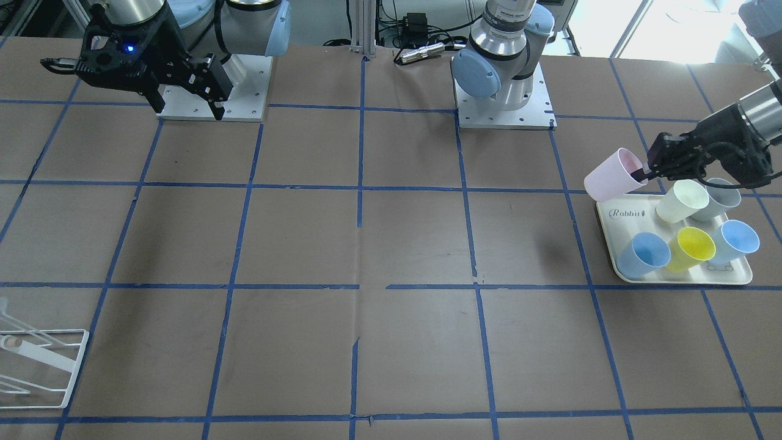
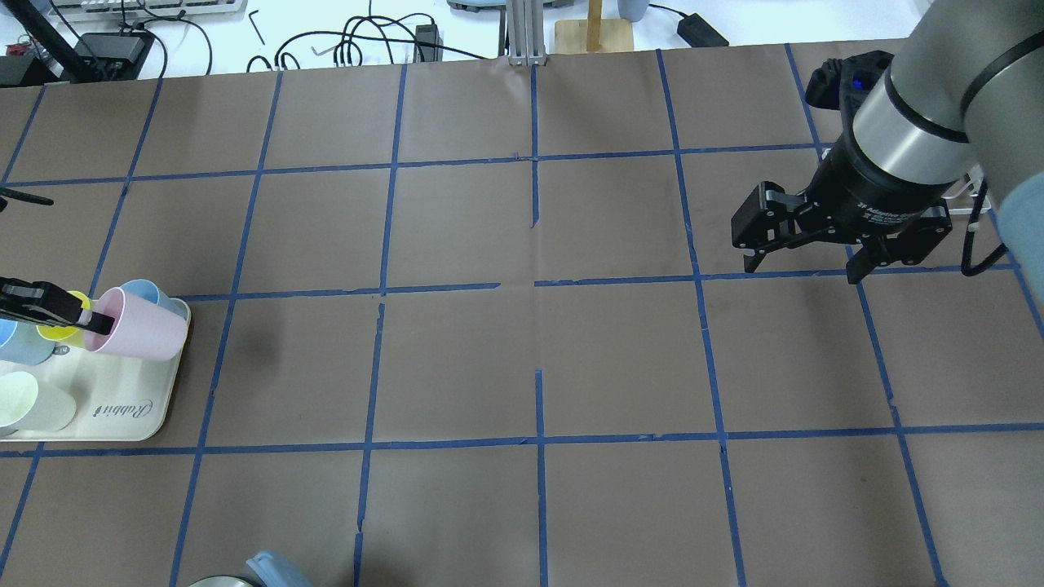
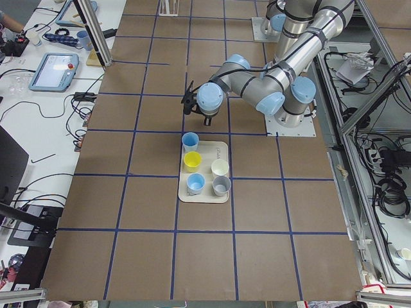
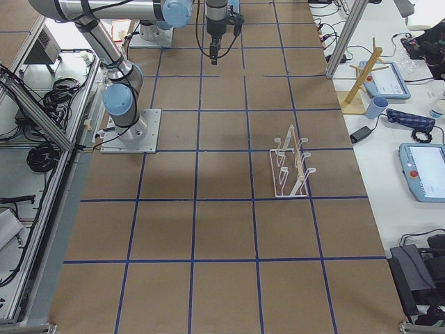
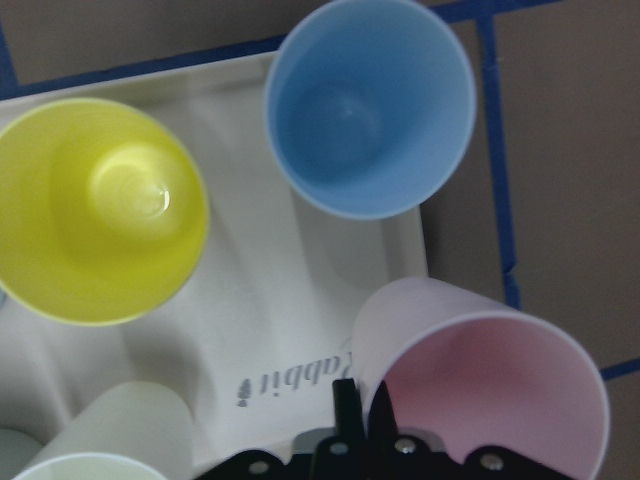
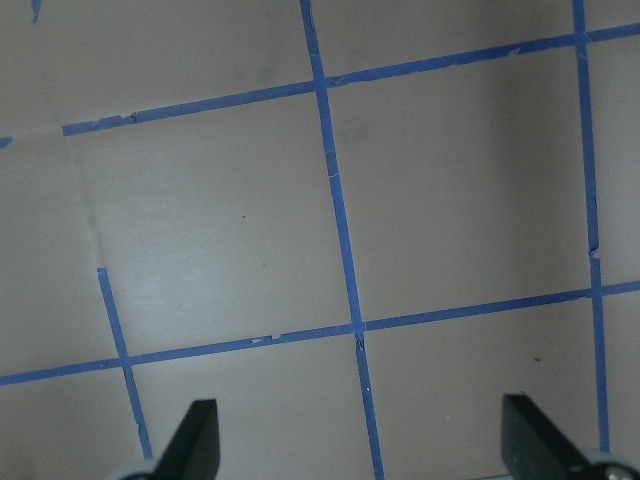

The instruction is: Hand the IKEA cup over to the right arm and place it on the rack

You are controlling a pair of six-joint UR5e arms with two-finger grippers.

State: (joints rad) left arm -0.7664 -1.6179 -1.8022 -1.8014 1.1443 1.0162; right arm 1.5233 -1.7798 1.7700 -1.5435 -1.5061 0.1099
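taped table (image 1: 391, 244) — cream tray (image 1: 610, 233) reads "rabbit"; left jaws pinch the pink cup (image 1: 608, 181), right jaws spread.

White wire rack (image 4: 290, 165), brown taped table (image 4: 222, 240)

**Spare cups on a tray to my left, bench clutter past the far edge**

Cream tray (image 1: 629, 225) marked "Rabbit" lies flat on the brown-paper table (image 1: 366, 244), at my left end. Five cups stand upright on it, mouths up. Far row: light blue cup (image 1: 643, 255), yellow cup (image 1: 690, 249), second light blue cup (image 1: 736, 240), packed close. Row on my side: cream cup (image 1: 681, 200) just beside grey cup (image 1: 718, 198). Blue tape lines (image 1: 360, 201) grid the paper. On the bench beyond the table: wooden peg stand (image 4: 363, 78) with a blue mug (image 4: 379, 106) just beside its base, a tablet (image 4: 386, 80), a second tablet (image 4: 424, 170), black cables (image 2: 367, 41).
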